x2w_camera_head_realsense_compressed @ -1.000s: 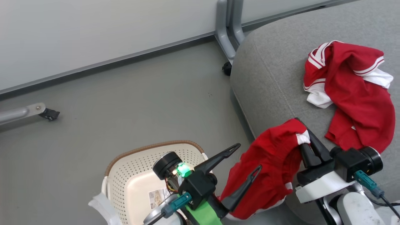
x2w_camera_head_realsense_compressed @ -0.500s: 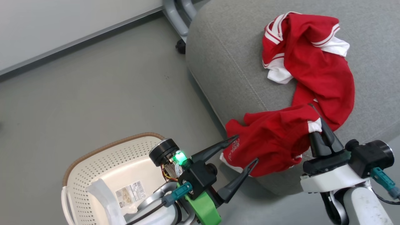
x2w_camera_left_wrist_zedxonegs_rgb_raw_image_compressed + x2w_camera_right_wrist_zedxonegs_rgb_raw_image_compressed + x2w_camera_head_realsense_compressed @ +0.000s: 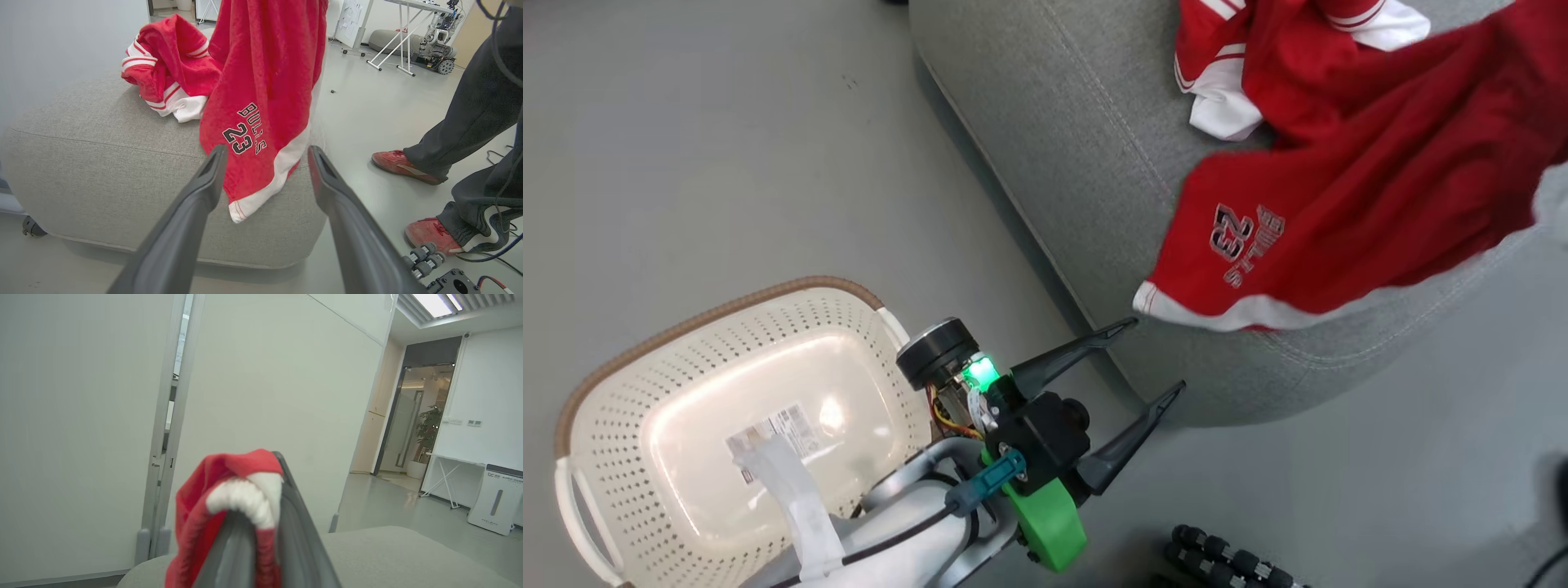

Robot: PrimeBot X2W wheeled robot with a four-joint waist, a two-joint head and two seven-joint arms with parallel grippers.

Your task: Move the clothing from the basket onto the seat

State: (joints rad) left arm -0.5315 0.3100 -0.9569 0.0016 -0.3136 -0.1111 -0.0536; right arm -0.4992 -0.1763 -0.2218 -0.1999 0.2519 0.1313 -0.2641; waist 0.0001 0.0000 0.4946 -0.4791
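Clothing (image 3: pixel 1339 204) on seat (image 3: pixel 1045 147), basket (image 3: pixel 605 425) left

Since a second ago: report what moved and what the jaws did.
The right jaws carried the 23 garment from beside the seat up over it; it now hangs unfurled, hem at the seat's front edge. The head camera swung, so the basket only seems to shift. Unchanged: right jaws shut on the garment, left jaws open and empty, other garment lying on the seat.
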